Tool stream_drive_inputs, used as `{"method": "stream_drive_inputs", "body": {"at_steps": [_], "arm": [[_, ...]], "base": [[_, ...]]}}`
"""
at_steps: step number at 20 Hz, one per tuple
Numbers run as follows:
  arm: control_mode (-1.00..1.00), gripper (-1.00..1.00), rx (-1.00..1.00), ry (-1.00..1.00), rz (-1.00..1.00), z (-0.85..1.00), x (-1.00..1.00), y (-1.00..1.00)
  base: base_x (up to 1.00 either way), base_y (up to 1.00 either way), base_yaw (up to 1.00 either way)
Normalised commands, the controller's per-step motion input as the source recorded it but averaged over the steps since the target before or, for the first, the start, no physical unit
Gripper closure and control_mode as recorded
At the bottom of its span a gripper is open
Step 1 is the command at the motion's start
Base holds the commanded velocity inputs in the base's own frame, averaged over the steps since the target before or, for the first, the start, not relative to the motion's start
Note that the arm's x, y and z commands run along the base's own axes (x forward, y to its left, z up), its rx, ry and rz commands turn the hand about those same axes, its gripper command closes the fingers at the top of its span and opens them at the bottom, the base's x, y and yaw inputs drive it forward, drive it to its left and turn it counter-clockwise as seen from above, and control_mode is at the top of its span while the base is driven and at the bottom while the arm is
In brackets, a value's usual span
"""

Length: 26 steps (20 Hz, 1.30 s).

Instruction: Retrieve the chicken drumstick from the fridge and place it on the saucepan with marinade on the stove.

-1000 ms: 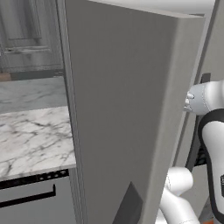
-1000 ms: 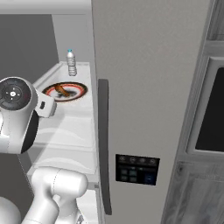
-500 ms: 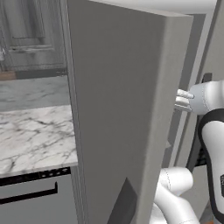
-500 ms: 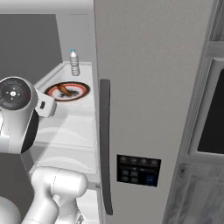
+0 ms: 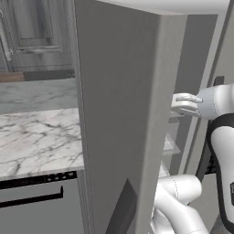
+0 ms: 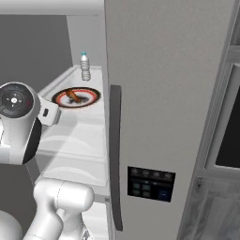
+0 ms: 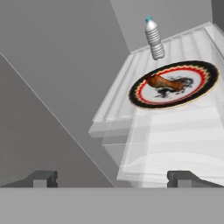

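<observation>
The fridge (image 6: 159, 93) has its left door (image 5: 119, 114) swung open and its right door closed. On a glass shelf (image 7: 175, 140) inside, the chicken drumstick (image 7: 164, 82) lies golden-brown on a round patterned plate (image 7: 197, 89). The right base view shows the drumstick (image 6: 72, 95) too. My gripper (image 7: 113, 179) is open and empty, short of the shelf's front edge and aimed at the plate. Seen from the left base, the gripper (image 5: 179, 104) reaches past the open door's edge. The saucepan with marinade and the stove are out of view.
A clear water bottle (image 7: 154, 39) stands upright just behind the plate. The open door stands close on my left. A marble counter (image 5: 36, 137) lies beyond it. The closed door carries a dark handle (image 6: 115, 154) and a dispenser panel (image 6: 151, 183). A dark wall oven (image 6: 229, 140) is at right.
My hand has eased forward towards the fridge shelf, and both base views have shifted slightly. The jaws stay open. The plate and bottle have not moved.
</observation>
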Motion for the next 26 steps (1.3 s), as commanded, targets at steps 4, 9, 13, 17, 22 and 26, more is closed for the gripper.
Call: {"method": "stream_drive_inputs", "body": {"at_steps": [4,9,13,17,22,26], "arm": [[1.00,-1.00,0.00,0.00,0.00,0.00,0.00,0.00],[1.00,-1.00,0.00,0.00,0.00,0.00,0.00,0.00],[1.00,-1.00,0.00,0.00,0.00,0.00,0.00,0.00],[-1.00,-1.00,0.00,0.03,0.00,0.00,0.01,0.09],[-1.00,-1.00,-0.05,0.04,0.00,0.00,0.00,0.16],[-1.00,-1.00,-0.02,0.01,0.00,0.00,0.00,0.01]], "base": [[0.04,0.19,0.16],[0.02,0.05,0.07],[0.00,0.00,0.00],[0.01,0.01,0.00],[0.00,0.00,0.00],[0.00,0.00,0.00]]}}
